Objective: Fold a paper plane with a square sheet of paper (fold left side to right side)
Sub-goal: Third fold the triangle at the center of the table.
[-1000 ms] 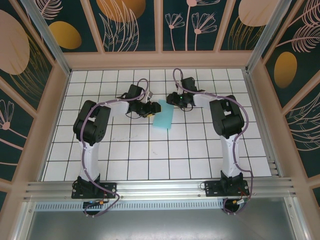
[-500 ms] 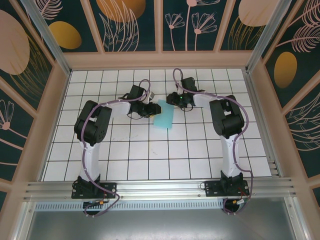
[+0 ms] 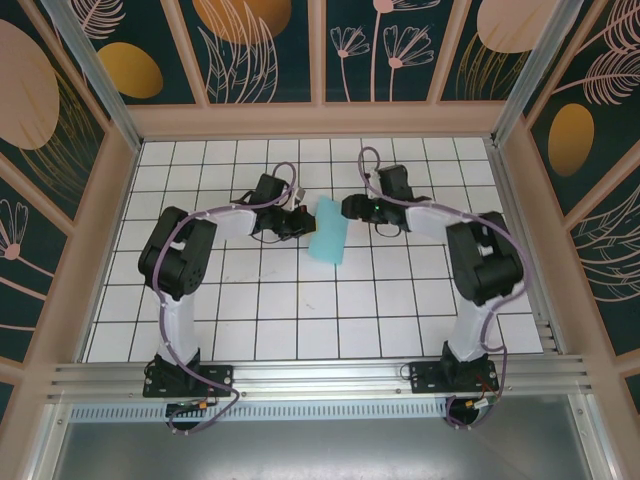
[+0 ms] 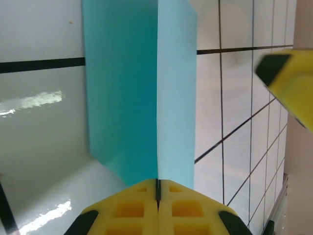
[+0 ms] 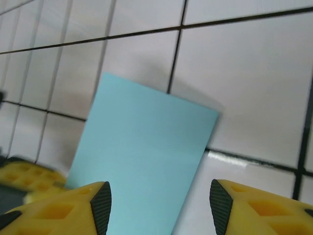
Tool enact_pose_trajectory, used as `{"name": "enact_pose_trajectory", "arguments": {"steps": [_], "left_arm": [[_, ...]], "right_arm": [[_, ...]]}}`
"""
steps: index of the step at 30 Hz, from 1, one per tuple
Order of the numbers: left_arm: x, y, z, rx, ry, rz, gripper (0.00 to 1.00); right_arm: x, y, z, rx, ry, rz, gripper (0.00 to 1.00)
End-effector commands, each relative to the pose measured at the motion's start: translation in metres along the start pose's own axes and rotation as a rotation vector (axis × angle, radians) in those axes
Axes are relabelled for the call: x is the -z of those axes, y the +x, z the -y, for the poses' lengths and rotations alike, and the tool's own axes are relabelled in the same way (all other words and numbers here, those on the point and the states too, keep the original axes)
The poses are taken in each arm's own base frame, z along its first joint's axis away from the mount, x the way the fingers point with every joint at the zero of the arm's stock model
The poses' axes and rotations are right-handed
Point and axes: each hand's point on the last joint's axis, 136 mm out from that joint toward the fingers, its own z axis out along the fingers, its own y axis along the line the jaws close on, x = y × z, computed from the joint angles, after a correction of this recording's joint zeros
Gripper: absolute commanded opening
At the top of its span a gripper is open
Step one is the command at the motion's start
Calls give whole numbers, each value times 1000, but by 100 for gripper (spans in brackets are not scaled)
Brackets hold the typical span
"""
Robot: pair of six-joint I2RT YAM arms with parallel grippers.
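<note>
Left pincer (image 4: pixel 157 188) is clamped on the paper's (image 4: pixel 137 98) left edge; its long axis runs near-to-far between my 2 arms. Right pincer (image 5: pixel 160 200), fingers apart, faces it opposite.

Square sheet of paper (image 3: pixel 329 230): plain light turquoise. My fingers (image 4: pixel 132 210) are yellow with black tips. Table (image 3: pixel 300 300): white tiles, black grid lines; walls (image 3: pixel 170 30): dark teal, peach botanical motifs.

Left end effector (image 4: pixel 157 185) clamped, right end effector (image 5: pixel 157 198) parted
</note>
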Motion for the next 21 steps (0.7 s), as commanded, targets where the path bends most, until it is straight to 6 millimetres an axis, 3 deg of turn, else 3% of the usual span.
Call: {"name": "enact_pose_trajectory", "arguments": {"steps": [1, 6, 10, 12, 16, 21], "left_arm": [[7, -2, 17, 10, 39, 36, 4], [5, 5, 19, 36, 43, 23, 3], [4, 8, 20, 37, 41, 18, 3], [4, 9, 19, 38, 38, 19, 3], [5, 10, 18, 38, 34, 18, 3], [6, 11, 18, 35, 28, 22, 3]], "right_arm": [[36, -1, -24, 148, -6, 127, 59], [61, 58, -56, 304, -9, 174, 62], [58, 105, -83, 473, 13, 171, 64], [51, 119, -91, 558, 56, 173, 68], [30, 129, -99, 681, 120, 152, 72], [0, 127, -102, 841, 236, 130, 74]]}}
